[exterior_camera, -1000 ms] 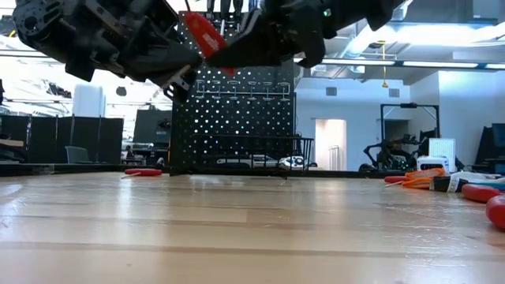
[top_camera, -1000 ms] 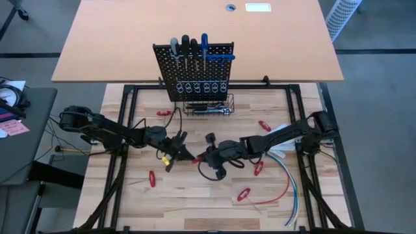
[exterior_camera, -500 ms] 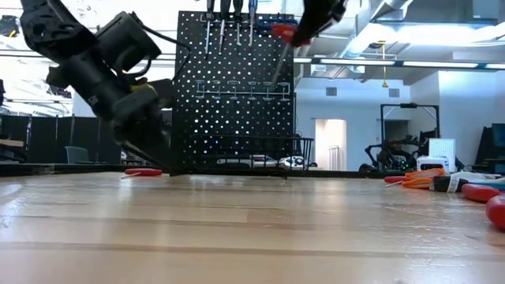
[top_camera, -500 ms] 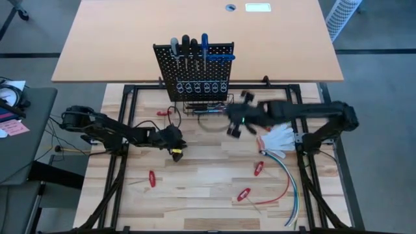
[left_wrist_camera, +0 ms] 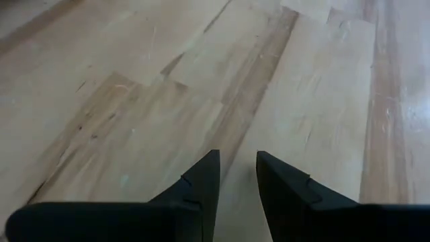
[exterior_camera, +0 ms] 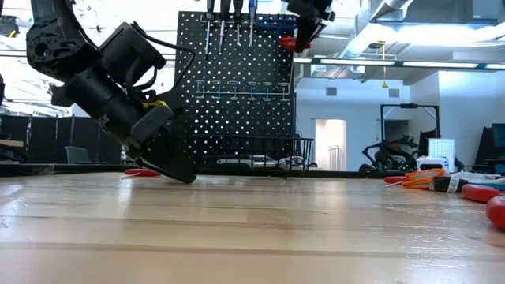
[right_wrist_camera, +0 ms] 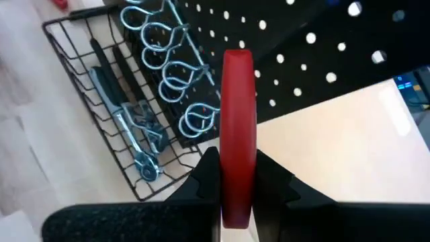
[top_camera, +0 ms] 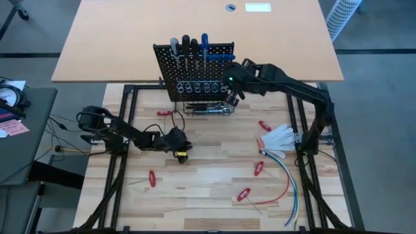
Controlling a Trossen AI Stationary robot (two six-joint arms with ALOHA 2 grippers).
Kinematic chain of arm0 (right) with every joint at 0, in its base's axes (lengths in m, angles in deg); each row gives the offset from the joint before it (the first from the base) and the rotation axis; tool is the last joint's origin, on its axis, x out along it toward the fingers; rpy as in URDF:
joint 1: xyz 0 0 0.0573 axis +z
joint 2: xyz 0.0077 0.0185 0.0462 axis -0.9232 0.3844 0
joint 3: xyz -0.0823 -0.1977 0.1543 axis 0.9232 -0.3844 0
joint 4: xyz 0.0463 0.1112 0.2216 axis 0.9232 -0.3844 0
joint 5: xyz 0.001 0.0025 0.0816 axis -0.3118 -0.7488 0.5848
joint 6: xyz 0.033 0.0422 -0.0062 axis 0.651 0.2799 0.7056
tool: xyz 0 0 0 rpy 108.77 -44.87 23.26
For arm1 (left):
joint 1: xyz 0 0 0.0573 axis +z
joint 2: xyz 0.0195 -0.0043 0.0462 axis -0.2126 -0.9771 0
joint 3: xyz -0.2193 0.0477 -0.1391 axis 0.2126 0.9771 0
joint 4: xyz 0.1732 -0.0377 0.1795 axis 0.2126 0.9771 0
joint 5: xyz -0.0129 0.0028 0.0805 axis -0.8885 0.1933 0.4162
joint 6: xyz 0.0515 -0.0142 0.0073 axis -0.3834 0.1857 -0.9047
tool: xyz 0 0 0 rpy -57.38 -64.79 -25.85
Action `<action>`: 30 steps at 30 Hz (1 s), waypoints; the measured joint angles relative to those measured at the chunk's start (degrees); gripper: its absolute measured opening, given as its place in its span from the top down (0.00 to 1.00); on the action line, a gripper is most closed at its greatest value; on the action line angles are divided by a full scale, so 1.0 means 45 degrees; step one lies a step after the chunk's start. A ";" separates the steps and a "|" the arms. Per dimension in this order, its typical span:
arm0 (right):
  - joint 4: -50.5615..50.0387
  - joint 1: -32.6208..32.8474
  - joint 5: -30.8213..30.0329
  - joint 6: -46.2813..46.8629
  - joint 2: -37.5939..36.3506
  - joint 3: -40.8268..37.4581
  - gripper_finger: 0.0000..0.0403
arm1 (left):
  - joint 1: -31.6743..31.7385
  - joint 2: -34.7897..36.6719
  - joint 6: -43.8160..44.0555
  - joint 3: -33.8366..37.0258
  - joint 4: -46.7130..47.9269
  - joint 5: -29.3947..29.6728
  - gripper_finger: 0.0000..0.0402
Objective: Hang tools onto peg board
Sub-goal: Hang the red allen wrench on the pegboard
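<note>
Holding a red-handled tool (right_wrist_camera: pixel 238 128), your right gripper (top_camera: pixel 232 88) sits at the right edge of the peg board (top_camera: pixel 166 62), fingers (right_wrist_camera: pixel 205 176) clamped on the handle — just above the ring holders (right_wrist_camera: pixel 176 79) and the wire basket (right_wrist_camera: pixel 80 50) (a silver ratchet wrench (right_wrist_camera: pixel 134 138) lies inside). Your left gripper (left_wrist_camera: pixel 236 176) hangs low over bare tabletop (left_wrist_camera: pixel 134 87), fingers slightly parted, gripping nothing. More red-handled tools (top_camera: pixel 259 168) lie scattered on the table — some near your left arm.

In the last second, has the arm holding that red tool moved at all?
Yes. The right gripper, shut on the red-handled tool, went from mid-table up to the right edge of the peg board, above the wire basket.
</note>
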 joint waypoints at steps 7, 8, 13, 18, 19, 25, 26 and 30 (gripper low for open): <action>-0.1181 0.0299 0.0281 -0.0033 0.0428 0.1325 0.89 | -0.0006 -0.0001 0.0116 -0.0006 0.0016 -0.0030 0.76; -0.1250 0.0344 0.0282 -0.0038 0.0441 0.1381 0.89 | -0.0028 -0.0001 0.0096 -0.0003 -0.0005 -0.0048 0.76; -0.1094 0.0412 0.0353 -0.0366 0.0328 0.1514 0.89 | -0.0078 -0.0001 -0.0055 0.0002 0.0000 -0.0032 0.76; -0.1134 0.0291 0.0803 -0.0663 0.0332 0.1523 0.88 | -0.0080 -0.0006 -0.0066 0.0013 -0.0049 -0.0035 0.76; -0.1136 0.0289 0.0933 -0.0664 0.0332 0.1514 0.88 | -0.0087 -0.0006 -0.0069 0.0017 -0.0049 -0.0037 0.76; -0.1073 -0.0169 0.1396 -0.0699 0.0466 0.1514 0.88 | -0.0092 -0.0008 -0.0076 0.0017 -0.0058 -0.0038 0.76; -0.1117 -0.0335 0.1604 -0.0709 0.0503 0.1514 0.88 | -0.0092 -0.0011 -0.0076 0.0017 -0.0063 -0.0038 0.76; -0.1044 -0.0917 0.2861 -0.1082 0.0868 0.1469 0.88 | -0.0092 -0.0015 -0.0076 0.0017 -0.0087 -0.0038 0.76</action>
